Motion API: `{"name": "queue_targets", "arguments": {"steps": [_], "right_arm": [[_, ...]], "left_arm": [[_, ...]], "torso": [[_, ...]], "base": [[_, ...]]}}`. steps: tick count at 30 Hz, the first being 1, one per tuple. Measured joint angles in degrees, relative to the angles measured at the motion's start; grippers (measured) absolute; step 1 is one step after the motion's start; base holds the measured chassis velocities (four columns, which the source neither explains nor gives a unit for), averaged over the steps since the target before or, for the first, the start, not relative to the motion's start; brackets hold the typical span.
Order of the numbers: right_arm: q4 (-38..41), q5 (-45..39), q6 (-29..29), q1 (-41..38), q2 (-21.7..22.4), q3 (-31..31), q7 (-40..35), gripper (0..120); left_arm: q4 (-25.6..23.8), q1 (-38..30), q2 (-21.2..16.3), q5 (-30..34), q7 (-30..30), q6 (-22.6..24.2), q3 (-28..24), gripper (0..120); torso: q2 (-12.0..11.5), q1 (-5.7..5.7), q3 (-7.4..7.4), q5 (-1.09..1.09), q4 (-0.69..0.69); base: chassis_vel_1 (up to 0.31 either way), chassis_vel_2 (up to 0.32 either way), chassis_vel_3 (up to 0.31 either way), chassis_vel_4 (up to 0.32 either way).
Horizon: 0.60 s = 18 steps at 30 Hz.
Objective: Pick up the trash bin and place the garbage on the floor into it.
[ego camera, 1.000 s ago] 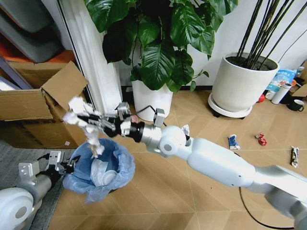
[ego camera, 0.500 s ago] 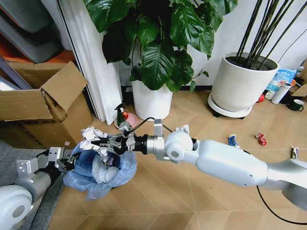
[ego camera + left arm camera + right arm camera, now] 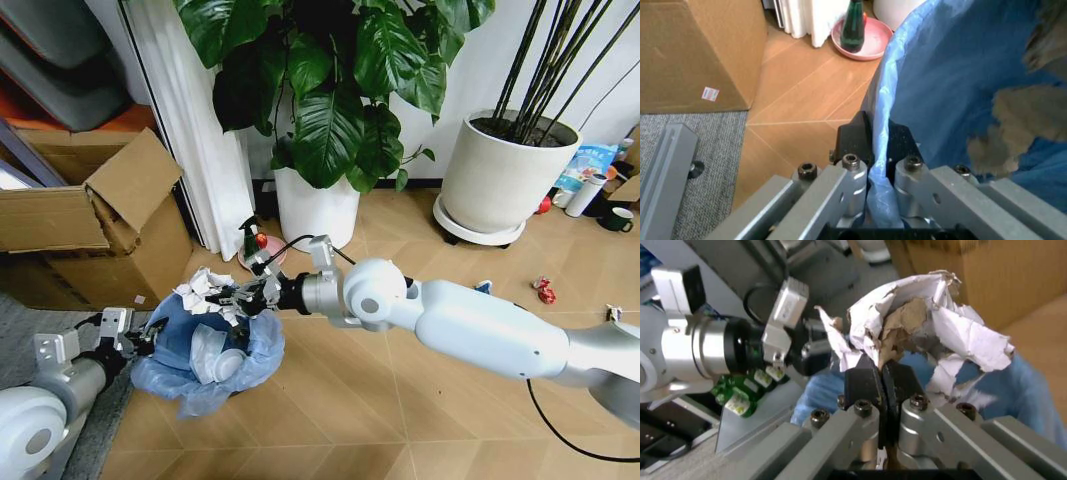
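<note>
**So, paper wad hanging right over the bin**

Biggest thing in the head view is the right arm (image 3: 470, 325), a fat white tube coming in from about 4 o'clock and reaching across toward 9. Under it, the floor (image 3: 380, 420) is light brown wood-look tile with slanted grain. Up at 12 o'clock there's a leafy plant in a white pot (image 3: 317, 210), and a second, wider white pot (image 3: 497, 180) sits around 2 o'clock. A cardboard box (image 3: 95, 225) fills the 9 o'clock side.

The trash bin (image 3: 205, 355) is down around 8 o'clock, with its crinkly light-blue bag flopping over the rim and some white stuff already inside. The left gripper (image 3: 135, 340) is at the bin's near-left edge, and in the left wrist view its fingers (image 3: 855, 172) are pinched tight on the blue bag rim, so it's got the bin by the edge.

The right gripper (image 3: 238, 296) is just above the bin's far rim, clamped on a crumpled white paper wad (image 3: 205, 287). The right wrist view shows it well: the jaws are squeezed together on the wad (image 3: 913, 335), which puffs out above the fingertips with the blue bag right behind it.

Smaller bits: a blue-white wrapper (image 3: 484, 288) and a red wrapper (image 3: 546, 290) lie on the tiles around 3 o'clock, well apart from the bin. A green bottle (image 3: 247, 240) stands on a pink dish just beyond the bin.
</note>
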<state>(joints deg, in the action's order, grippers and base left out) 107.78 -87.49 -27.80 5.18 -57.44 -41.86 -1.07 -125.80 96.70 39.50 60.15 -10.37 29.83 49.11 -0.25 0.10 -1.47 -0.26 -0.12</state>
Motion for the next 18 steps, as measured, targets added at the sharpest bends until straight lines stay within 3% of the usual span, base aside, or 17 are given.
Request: {"name": "queue_targets", "arguments": {"steps": [4,5,7,9,12,18], "right_arm": [[0.7,-4.1,-2.8,-1.2,-1.4,-0.4,-4.8,2],[0.7,-4.8,-4.4,-1.7,-2.5,-0.6,-8.6,9],[0.7,-5.1,-4.7,-1.8,-2.8,-0.7,-9.4,12],[1.1,-7.2,-6.5,-2.1,-3.3,-0.7,-13.5,27],[1.6,-9.5,-7.7,-2.2,-3.4,-0.4,-16.4,35],[1.8,-9.9,-8.3,-2.0,-3.3,0.2,-18.1,55]], "left_arm": [[0.1,-0.1,0.0,0.1,0.0,0.0,0.0,0],[0.1,-0.2,-0.1,0.3,0.0,0.0,0.0,0],[0.1,-0.2,-0.1,0.3,0.0,0.0,0.0,0],[0.1,-0.2,-0.2,0.4,0.1,0.0,0.0,0],[0.1,-0.2,-0.2,0.4,0.1,0.0,0.0,0],[0.4,-0.2,-0.2,0.4,0.1,0.0,0.0,0]], "torso": [[0.0,0.00,0.00,0.00,0.00],[0.0,0.00,0.00,0.00,0.00],[0.0,0.00,0.00,0.00,0.00],[0.0,0.00,0.00,0.00,0.01],[0.0,0.00,0.00,0.00,0.00],[0.0,0.00,0.00,0.00,0.00]], "base": [[0.000,0.000,0.000,0.000],[0.000,0.000,0.000,0.000],[0.000,0.000,0.000,0.000],[0.000,0.000,0.000,0.000],[0.000,0.000,0.000,0.000],[0.000,0.000,0.000,0.000]]}}
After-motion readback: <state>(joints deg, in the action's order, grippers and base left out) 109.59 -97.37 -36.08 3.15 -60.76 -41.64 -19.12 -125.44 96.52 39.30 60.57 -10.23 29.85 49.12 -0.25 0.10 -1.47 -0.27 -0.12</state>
